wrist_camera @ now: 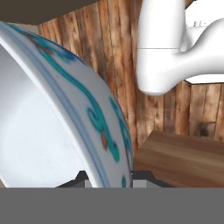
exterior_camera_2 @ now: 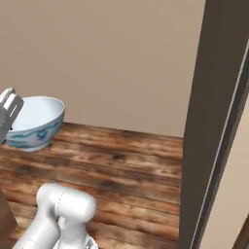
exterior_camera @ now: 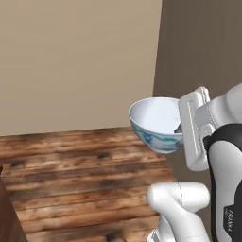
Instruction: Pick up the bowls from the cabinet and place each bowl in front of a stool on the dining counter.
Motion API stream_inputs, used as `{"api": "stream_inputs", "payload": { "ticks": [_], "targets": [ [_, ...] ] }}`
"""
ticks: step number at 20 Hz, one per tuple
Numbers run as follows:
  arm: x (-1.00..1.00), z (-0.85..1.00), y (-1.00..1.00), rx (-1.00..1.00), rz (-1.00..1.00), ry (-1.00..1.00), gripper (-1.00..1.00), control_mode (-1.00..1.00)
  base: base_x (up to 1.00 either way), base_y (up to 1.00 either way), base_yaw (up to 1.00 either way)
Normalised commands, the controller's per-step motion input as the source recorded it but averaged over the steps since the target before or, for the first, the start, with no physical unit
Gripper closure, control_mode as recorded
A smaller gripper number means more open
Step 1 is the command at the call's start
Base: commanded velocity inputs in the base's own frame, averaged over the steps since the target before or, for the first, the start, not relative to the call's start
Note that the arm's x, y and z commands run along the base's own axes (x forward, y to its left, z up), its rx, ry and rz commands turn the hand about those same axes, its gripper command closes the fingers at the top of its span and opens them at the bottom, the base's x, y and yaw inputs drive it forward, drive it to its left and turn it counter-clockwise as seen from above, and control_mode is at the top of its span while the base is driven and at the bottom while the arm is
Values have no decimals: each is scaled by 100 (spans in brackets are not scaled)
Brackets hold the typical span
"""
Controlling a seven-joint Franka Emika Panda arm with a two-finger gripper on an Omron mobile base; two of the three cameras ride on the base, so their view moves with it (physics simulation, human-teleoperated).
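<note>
We see the fingers (exterior_camera: 181, 128) clenched on the rim of the white bowl (exterior_camera: 156, 124), at the bowl's 3 o'clock in the left base view. The bowl hangs tilted, lifted above a wood-plank floor (exterior_camera: 71, 170), with a beige wall (exterior_camera: 75, 61) behind it.

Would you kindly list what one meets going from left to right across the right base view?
White gripper hand → white bowl with blue floral pattern, clamped at its rim → bare wood-plank floor → tall dark brown vertical panel.
</note>
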Motion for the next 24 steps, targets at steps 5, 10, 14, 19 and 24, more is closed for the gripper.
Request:
{"api": "stream_inputs", "payload": {
  "ticks": [5, 10, 14, 19, 24],
  "targets": [
    [0, 0, 0, 0, 0, 0, 100, 100, 100, 0, 45],
    [0, 0, 0, 0, 0, 0, 100, 100, 100, 0, 70],
    [0, 0, 0, 0, 0, 0, 100, 100, 100, -1, 74],
    [0, 0, 0, 0, 0, 0, 100, 100, 100, -5, 67],
    [0, 0, 0, 0, 0, 0, 100, 100, 100, -33, 55]
  ]
}}
